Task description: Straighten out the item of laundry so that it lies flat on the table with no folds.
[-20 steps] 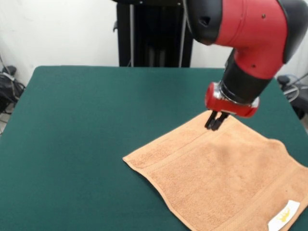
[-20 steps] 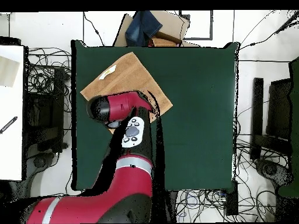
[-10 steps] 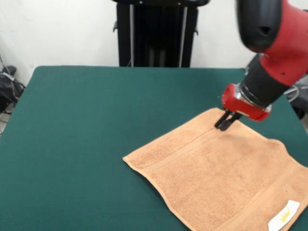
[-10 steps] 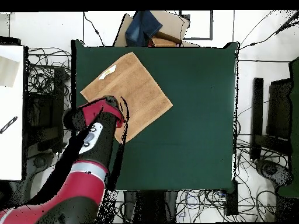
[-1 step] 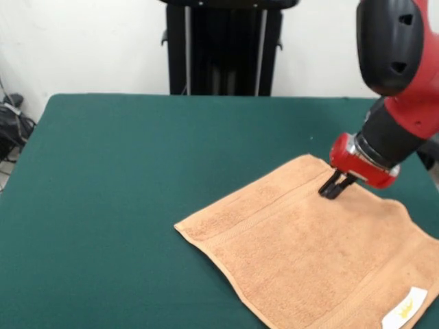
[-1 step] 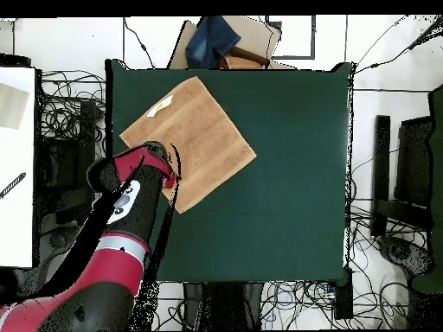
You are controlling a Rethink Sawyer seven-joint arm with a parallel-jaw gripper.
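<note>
1. Front view: the towel [image 5: 315, 253] lies spread on the green table [image 5: 137, 178], turned at an angle so that one corner points to the left. Its right part runs out of the picture.
2. A woven band runs along the towel's left edge, and a white label [image 5: 405, 306] with yellow print sits near the bottom right.
3. The towel looks mostly flat; its edge near the right side shows a slight wave.
4. The gripper [image 5: 333, 189] hangs from the red and black arm [image 5: 398, 82]. Its tips touch or nearly touch the towel near the far corner.
5. The two dark fingers stand close together; whether they pinch any cloth I cannot tell.
6. Overhead view: the towel [image 6: 195, 138] lies as a diamond in the table's [image 6: 285, 173] upper left part, with the label [image 6: 160, 105] near the top left edge.
7. The arm [image 6: 130, 207] covers part of the towel's lower left edge, hiding the gripper.
</note>
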